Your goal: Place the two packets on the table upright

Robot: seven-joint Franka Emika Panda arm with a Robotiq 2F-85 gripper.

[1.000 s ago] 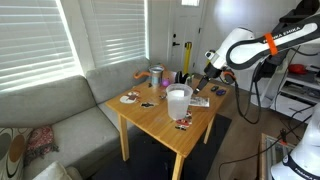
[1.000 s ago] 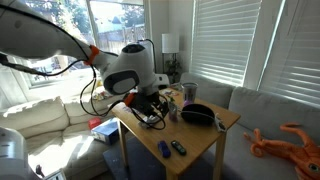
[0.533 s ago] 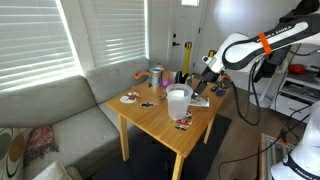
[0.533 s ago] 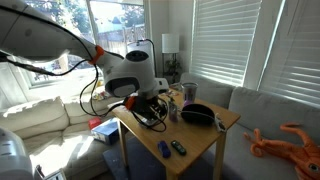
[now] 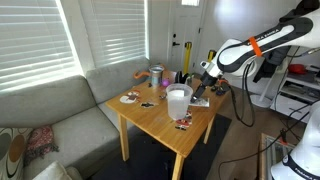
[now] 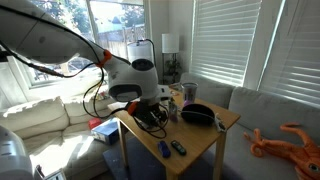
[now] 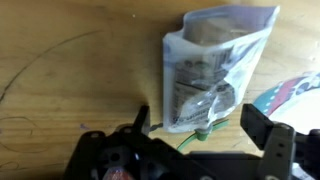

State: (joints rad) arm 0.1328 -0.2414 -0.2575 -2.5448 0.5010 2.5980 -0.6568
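Note:
In the wrist view a printed, partly see-through packet rests on the light-wood table, just ahead of my gripper. The gripper is open, with one finger on either side of the packet's near end, and holds nothing. The edge of another printed flat thing shows at the right. In an exterior view the gripper hangs low over the table's far side, beside the white cup. A small dark packet lies near the front edge. In the other exterior view the gripper is partly hidden by the arm.
A thin green strip lies under the packet's near end. A black case, a small blue thing and a small dark one are on the table. A grey sofa stands beside it. A metal can and small flat items sit at the back.
The arm has come down and slightly inward toward the table top near the cup. The cup and packets have not moved.

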